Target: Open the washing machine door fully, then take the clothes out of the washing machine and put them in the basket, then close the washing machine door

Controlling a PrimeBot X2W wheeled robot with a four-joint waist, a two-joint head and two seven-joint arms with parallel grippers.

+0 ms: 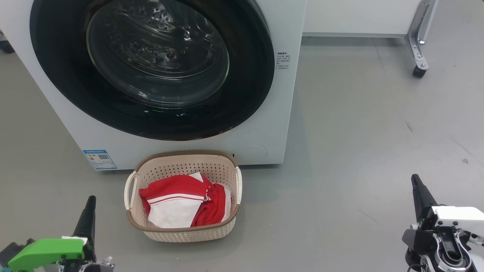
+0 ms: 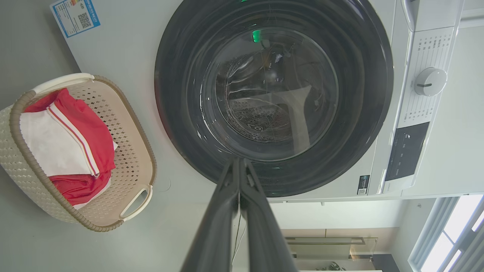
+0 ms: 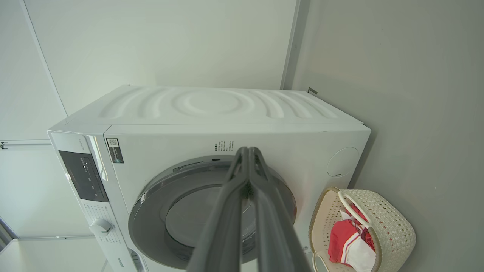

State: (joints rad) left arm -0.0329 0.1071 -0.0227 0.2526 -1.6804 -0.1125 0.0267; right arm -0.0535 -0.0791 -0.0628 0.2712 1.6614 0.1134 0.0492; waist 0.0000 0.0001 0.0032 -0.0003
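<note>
Looking down, I see the washing machine door (image 1: 151, 64) flat against the washing machine (image 1: 278, 124), so it seems closed. The clothes (image 1: 177, 200) lie in the basket (image 1: 181, 154), which sits on the floor (image 1: 340, 151) right by the machine's bottom edge. My left claw (image 1: 91, 200) and right claw (image 1: 415, 179) are both pinched tight on nothing. If I swing my left claw sideways, it could bump the basket and tip it.

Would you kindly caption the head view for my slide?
Closed washing machine door, red-and-white clothes in the cream basket before it, left hand and right hand shut and empty.
</note>
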